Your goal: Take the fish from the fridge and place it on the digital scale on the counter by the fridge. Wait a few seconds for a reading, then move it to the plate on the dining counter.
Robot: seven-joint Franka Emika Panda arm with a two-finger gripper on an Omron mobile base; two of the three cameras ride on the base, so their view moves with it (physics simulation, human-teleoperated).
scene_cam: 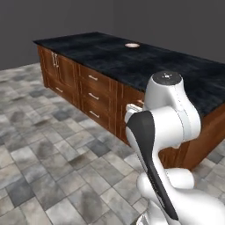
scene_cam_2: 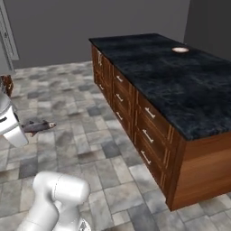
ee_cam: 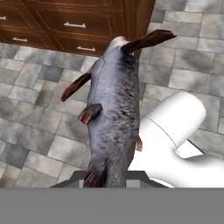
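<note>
a: where does the job stand?
b: the fish (ee_cam: 114,109) is out of the fridge and clamped in the gripper (ee_cam: 107,177), jaws narrow around its tail end. i judge this the last leg, toward the plate (scene_cam: 132,45), which sits bare on the far part of the dining counter (scene_cam_2: 180,94).
a: and the arm?
b: folded low, hand off to the left, well short of the island, holding the fish (scene_cam_2: 38,127) out over the tiled floor (scene_cam: 39,158).
</note>
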